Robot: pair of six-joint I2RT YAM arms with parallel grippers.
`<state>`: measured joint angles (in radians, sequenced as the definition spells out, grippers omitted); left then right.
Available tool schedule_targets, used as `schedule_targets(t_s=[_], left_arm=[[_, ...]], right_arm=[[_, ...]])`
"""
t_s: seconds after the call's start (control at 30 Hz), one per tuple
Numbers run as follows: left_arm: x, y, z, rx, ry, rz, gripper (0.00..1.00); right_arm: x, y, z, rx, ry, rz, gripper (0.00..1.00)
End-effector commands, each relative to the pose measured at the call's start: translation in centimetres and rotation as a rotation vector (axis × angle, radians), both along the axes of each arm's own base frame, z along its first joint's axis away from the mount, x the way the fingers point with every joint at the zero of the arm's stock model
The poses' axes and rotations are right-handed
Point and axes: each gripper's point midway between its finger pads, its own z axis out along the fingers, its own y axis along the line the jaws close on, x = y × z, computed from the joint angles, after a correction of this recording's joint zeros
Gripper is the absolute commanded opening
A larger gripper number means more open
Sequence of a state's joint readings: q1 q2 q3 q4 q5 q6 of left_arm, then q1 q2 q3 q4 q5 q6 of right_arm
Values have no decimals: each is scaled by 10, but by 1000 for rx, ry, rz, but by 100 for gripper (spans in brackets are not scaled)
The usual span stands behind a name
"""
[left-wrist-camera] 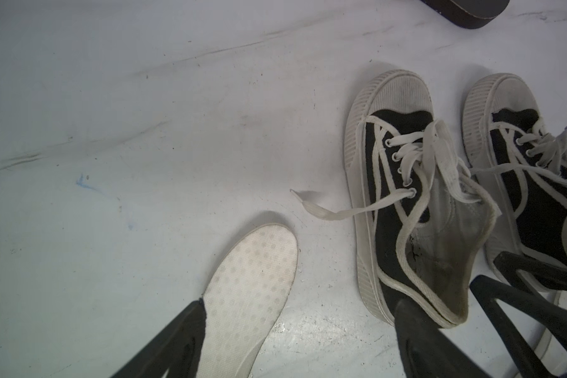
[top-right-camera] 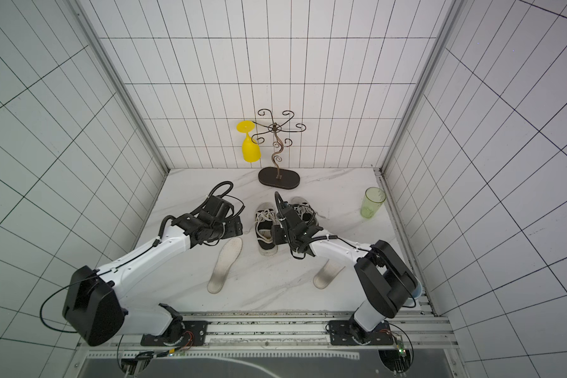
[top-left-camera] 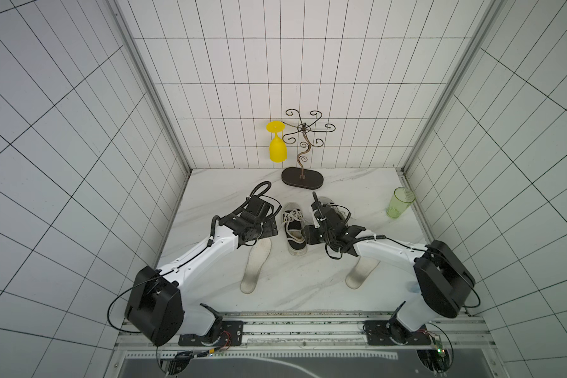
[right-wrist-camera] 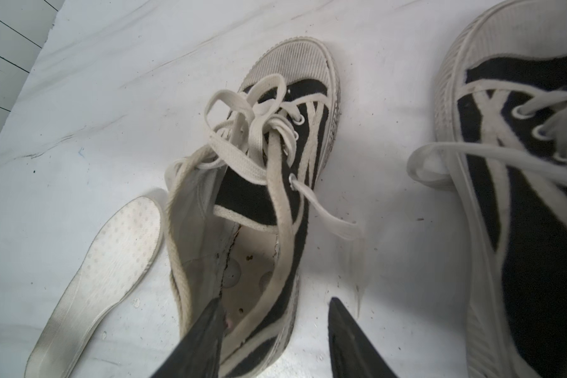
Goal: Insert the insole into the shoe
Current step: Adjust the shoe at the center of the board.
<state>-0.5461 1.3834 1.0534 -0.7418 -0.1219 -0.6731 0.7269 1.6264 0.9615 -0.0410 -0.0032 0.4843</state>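
Observation:
A black canvas shoe (top-left-camera: pixel 295 234) with white laces and trim stands mid-table, toe pointing to the back wall. A white dotted insole (top-left-camera: pixel 256 265) lies flat just to its left. My left gripper (left-wrist-camera: pixel 301 304) hangs open above the gap between them. One of its fingers (left-wrist-camera: pixel 184 337) is over the insole's (left-wrist-camera: pixel 252 278) toe end and the other is at the shoe's (left-wrist-camera: pixel 403 209) heel. My right gripper (right-wrist-camera: pixel 275 304) hovers by the shoe's (right-wrist-camera: pixel 262 196) side wall near the heel. Both of its fingers (right-wrist-camera: pixel 207 333) are outside the opening.
A second matching shoe (top-right-camera: pixel 303 206) stands right of the first, partly under my right wrist. Another insole (top-left-camera: pixel 362 271) lies beneath the right arm. At the back stand a wire rack (top-left-camera: pixel 302 178) with a hanging yellow goblet (top-left-camera: pixel 277 147) and a green cup (top-left-camera: pixel 400 203).

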Motion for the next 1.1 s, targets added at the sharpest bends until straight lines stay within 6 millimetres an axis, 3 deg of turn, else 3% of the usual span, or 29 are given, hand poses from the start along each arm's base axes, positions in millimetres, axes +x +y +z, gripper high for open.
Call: schedule_targets(t_s=[0.0, 0.3, 0.4, 0.6, 0.83, 1.07], left_arm=[[-1, -18, 2, -24, 17, -28, 88], [-2, -62, -7, -23, 45, -104, 87], [7, -69, -18, -7, 62, -98, 74], [26, -82, -34, 30, 81, -106, 68], [48, -80, -47, 141, 91, -85, 54], [58, -78, -61, 204, 105, -93, 37]], right_arm=[[26, 19, 36, 69, -58, -20, 50], [57, 10, 33, 90, -54, -74, 40], [63, 12, 30, 88, -44, -58, 34], [64, 12, 24, 84, -26, -46, 31], [62, 14, 19, 74, -6, -27, 26], [60, 13, 11, 52, 13, -19, 31]])
